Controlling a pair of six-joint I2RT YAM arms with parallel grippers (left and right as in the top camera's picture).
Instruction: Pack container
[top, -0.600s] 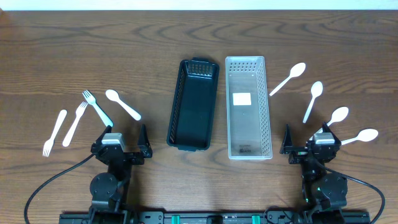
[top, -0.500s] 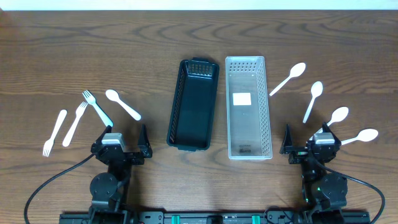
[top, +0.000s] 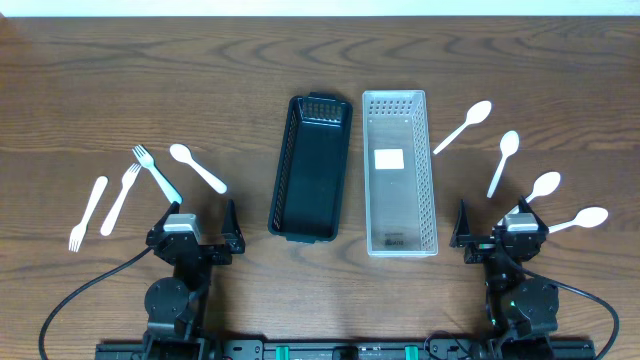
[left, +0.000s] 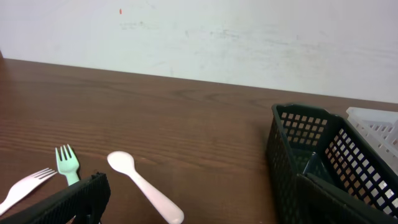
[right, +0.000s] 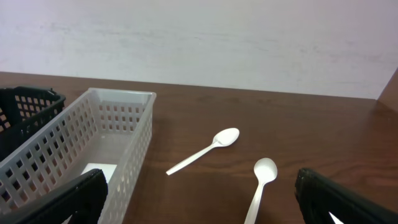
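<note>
Containers sit at the middle of the overhead frame: a black basket (top: 310, 168) with a clear basket (top: 400, 172) just beside it on the right. Neither holds any cutlery. The black one is bare, and the clear one shows only a white label (top: 388, 158) on its floor, so packing looks not yet begun.

At the left of the frame lie two white forks (top: 120, 198), a mint fork (top: 157, 172) and a lone white spoon (top: 197, 167). At the right, four spoons (top: 503, 162) fan out on the desk (top: 320, 60).

The left tool (top: 197, 225) at lower left and the right tool (top: 495, 228) at lower right both stand with fingers apart, holding nothing.

The first pick is probably the step in hand. The pieces lie flat and thin, so each tool should straddle a handle across its width, come down close to the desk and close at mid-handle. The mint fork's head lies close to a white fork's, so gripping it near the tail end seems safer. Pieces should be laid lengthwise in the baskets and released low.
</note>
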